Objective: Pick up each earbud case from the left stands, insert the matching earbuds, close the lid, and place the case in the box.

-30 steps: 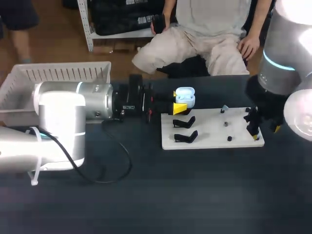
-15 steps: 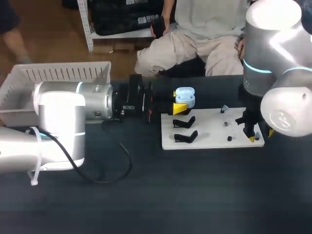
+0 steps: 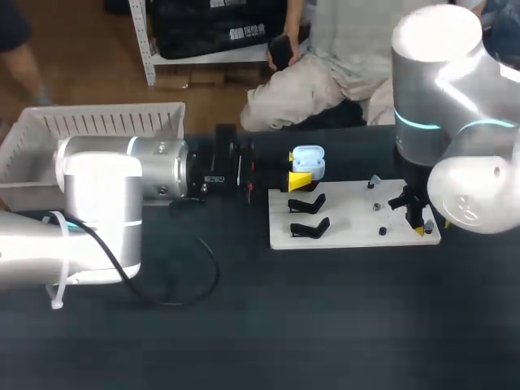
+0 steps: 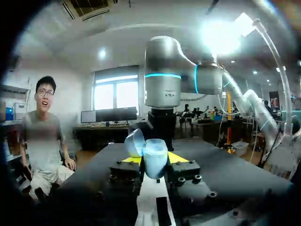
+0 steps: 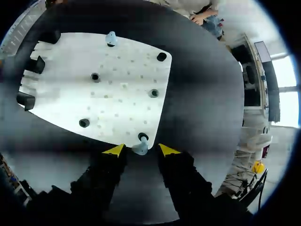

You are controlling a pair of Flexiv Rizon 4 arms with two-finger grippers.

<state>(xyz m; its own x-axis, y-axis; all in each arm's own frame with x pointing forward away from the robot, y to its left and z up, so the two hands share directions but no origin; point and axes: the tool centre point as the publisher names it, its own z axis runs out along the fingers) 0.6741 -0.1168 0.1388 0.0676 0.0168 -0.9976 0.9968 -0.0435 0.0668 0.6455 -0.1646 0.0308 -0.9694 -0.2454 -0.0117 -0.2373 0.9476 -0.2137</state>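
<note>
My left gripper [image 3: 296, 168] lies level over the table at the white board's [image 3: 349, 215] far left corner, shut on a light blue earbud case [image 3: 308, 161] with its lid up. In the left wrist view the case [image 4: 154, 159] sits between the yellow tips. My right gripper [image 3: 431, 227] hangs over the board's near right corner. It is open, with a small light blue earbud [image 5: 140, 147] on a peg between its fingertips and a gap on either side. A second earbud [image 5: 111, 37] stands on a far peg.
Three empty black stands [image 3: 307, 203] [image 3: 310, 228] sit at the board's left edge. Several small dark pegs [image 5: 95, 76] dot the board [image 5: 122, 94]. A white basket [image 3: 97, 122] stands at the table's back left, and a black cable [image 3: 195, 272] loops on the table beside my left arm.
My right arm has come down over the board's near right corner and its fingers have narrowed around the earbud. The left arm and the case have kept still.
</note>
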